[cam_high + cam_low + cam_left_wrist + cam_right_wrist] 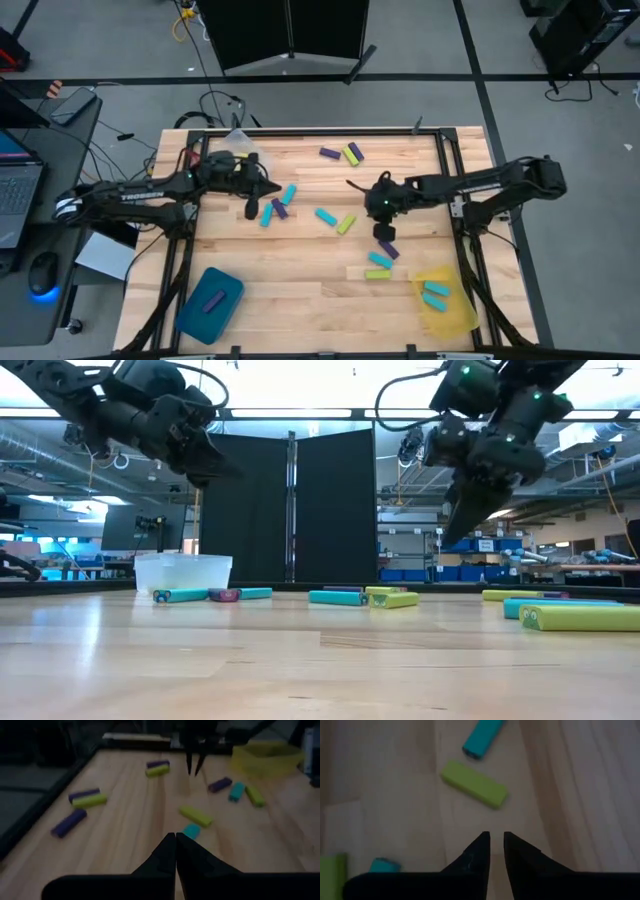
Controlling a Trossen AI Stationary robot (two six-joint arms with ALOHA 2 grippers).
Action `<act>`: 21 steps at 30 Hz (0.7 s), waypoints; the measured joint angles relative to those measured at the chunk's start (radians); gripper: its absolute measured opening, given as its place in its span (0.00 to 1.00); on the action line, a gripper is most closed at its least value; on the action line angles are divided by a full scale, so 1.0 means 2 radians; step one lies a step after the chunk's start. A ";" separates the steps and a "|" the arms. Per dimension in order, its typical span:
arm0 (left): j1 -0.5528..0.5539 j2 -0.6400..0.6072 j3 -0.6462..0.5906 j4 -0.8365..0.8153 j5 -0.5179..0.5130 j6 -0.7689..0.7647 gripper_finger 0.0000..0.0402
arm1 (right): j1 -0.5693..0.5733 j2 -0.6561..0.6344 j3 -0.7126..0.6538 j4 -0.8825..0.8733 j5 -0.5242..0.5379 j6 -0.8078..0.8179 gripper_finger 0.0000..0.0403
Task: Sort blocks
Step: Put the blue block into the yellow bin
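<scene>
Cyan, purple and yellow-green blocks lie scattered flat on the wooden table. My left gripper [272, 188] [175, 836] hovers shut and empty above the table's left half, near a cyan block [288, 193] and a purple one [280, 208]. My right gripper [352, 186] [497, 836] hangs above the table's middle, pointing steeply down. Its fingers are a narrow gap apart with nothing between them. Just ahead of it lie a yellow-green block [474, 784] and a cyan block [482, 739]. The left wrist view shows this gripper [194, 770] clear of the wood.
A yellow tray [456, 312] at the near right holds cyan blocks [435, 292]. A teal tray [228, 290] at the near left holds a purple block [212, 302]. A clear tray [235, 140] stands at the far left. More blocks lie at the far edge [343, 153] and near the yellow tray [380, 262].
</scene>
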 joint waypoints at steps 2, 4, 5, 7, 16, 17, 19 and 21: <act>-0.004 0.000 0.010 -0.034 -0.004 -0.014 0.05 | -0.005 0.003 0.000 0.008 0.000 0.000 0.19; -0.011 0.000 0.017 -0.067 -0.005 -0.037 0.05 | -0.006 0.003 0.000 0.010 0.005 0.000 0.21; -0.015 0.000 0.019 -0.080 -0.007 -0.051 0.05 | -0.006 0.003 0.000 0.014 0.011 0.000 0.22; -0.027 0.000 0.020 -0.099 -0.022 -0.078 0.05 | -0.006 0.002 0.000 0.017 0.019 0.000 0.24; -0.103 0.000 0.020 -0.154 -0.126 -0.173 0.12 | -0.006 0.002 0.000 0.031 0.043 0.000 0.27; -0.111 0.000 0.020 -0.157 -0.131 -0.192 0.15 | -0.006 0.002 0.000 0.031 0.043 0.001 0.27; -0.125 0.001 0.020 -0.162 -0.135 -0.235 0.20 | -0.006 0.002 0.000 0.031 0.043 0.001 0.27; -0.139 0.008 0.021 -0.166 -0.136 -0.280 0.25 | -0.006 0.002 0.000 0.033 0.043 0.000 0.27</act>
